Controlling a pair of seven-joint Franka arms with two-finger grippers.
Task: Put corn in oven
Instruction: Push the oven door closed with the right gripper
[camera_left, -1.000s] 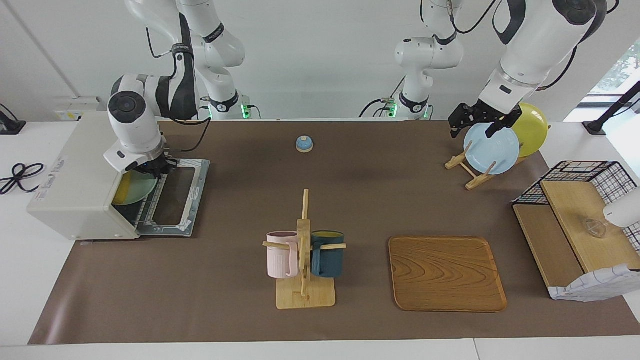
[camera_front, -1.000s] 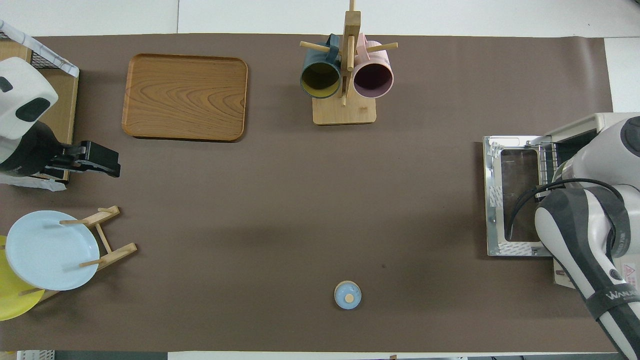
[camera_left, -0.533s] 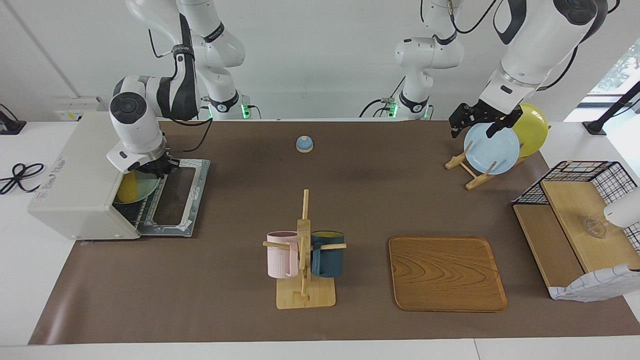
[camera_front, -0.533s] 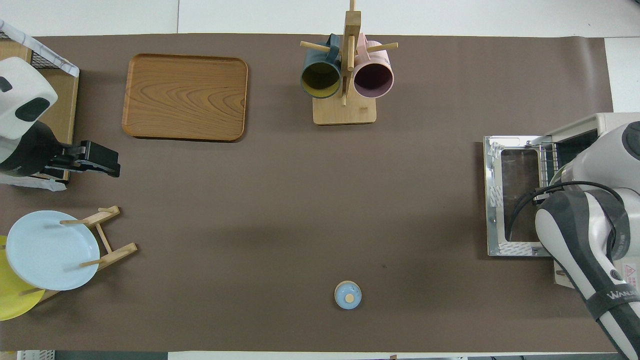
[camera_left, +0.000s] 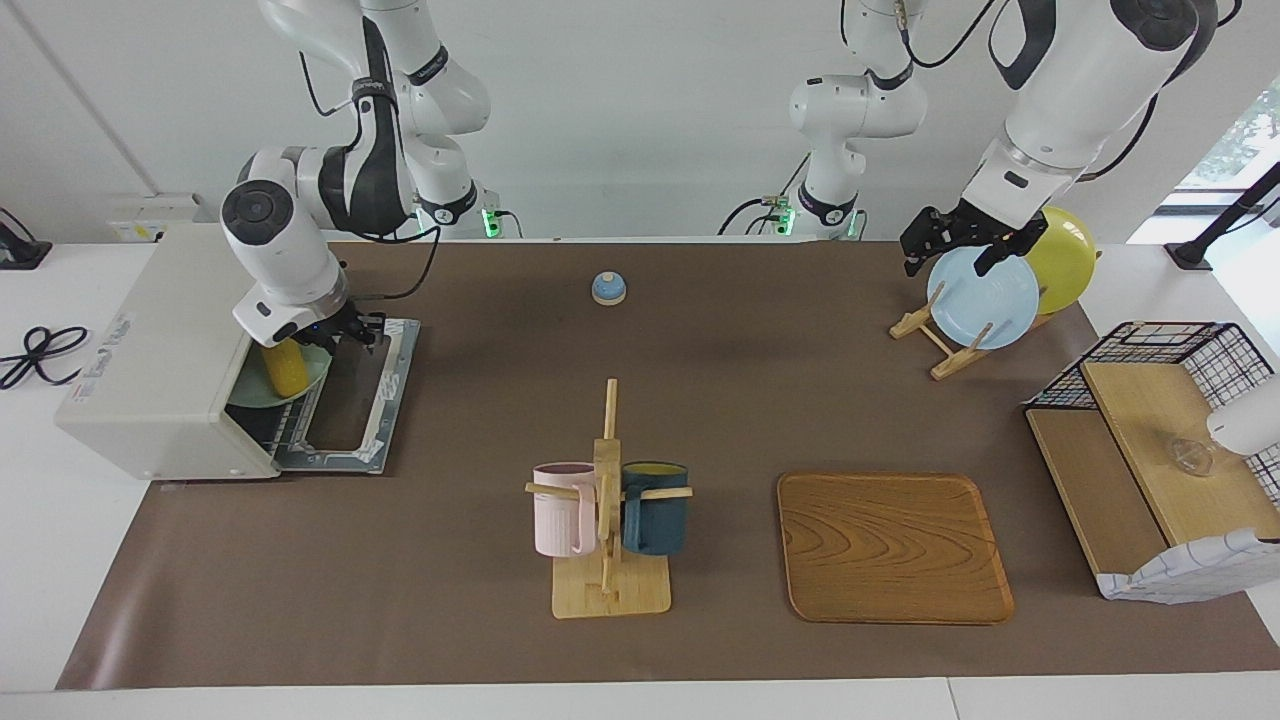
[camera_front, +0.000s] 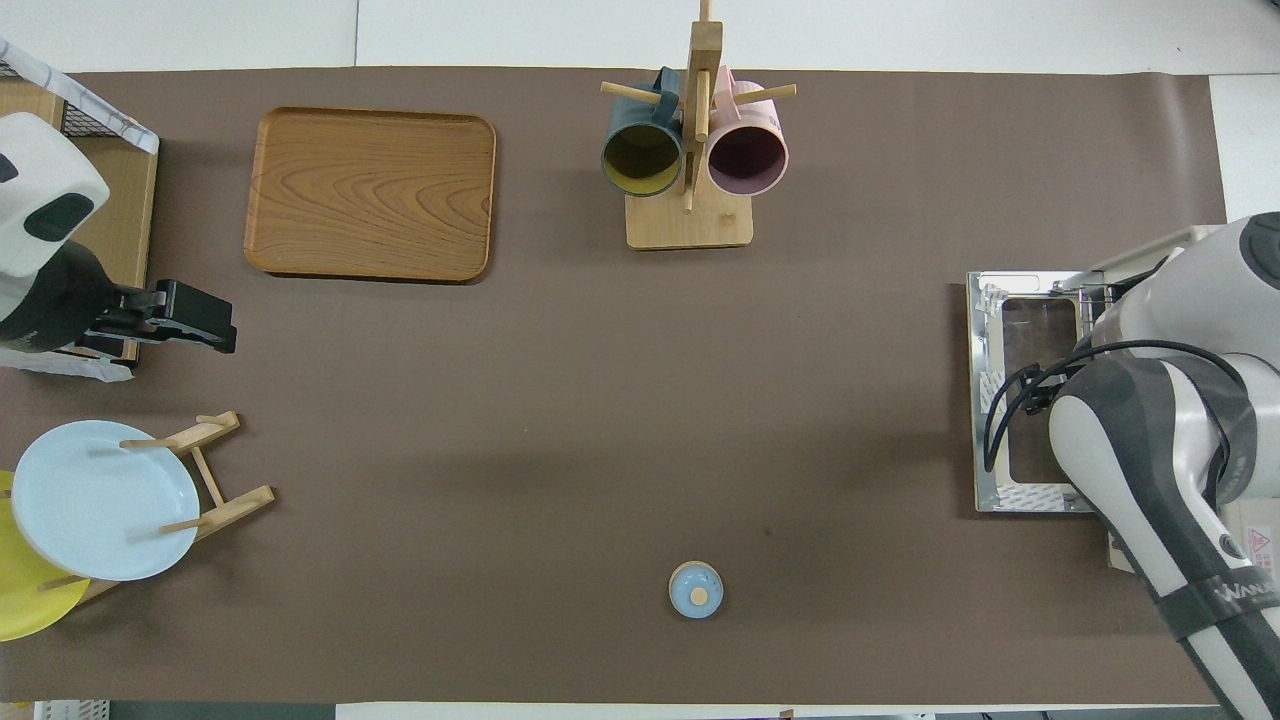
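right gripper (camera_left: 345, 335) hangs at the mouth of the oven (camera_left: 165, 365), just over the rim of a pale green plate (camera_left: 312, 385) that carries the corn (camera_left: 285, 368). i cannot tell whether my fingers are parted or pinched on that rim, since the wrist hides them from above and they read only as a dark cluster from across the table. corn stands on the plate, which sits on the wire rack, part inside the cavity and part jutting out over the lowered door (camera_left: 350, 395). i judge the plate serves as a carrier, so the cob slides in without rolling through the rack wires. my right arm bends sharply, forearm angled down from above the oven's top, wrist tipped toward the opening. left gripper (camera_left: 950, 245) waits in the air beside the blue plate (camera_left: 983, 297) in the wooden rack (camera_left: 925, 325) at the left arm's end of the table, with a yellow plate (camera_left: 1065, 258) racked just beside it. by my reading, the corn is nearly home but the plate's overhang would foul the door.
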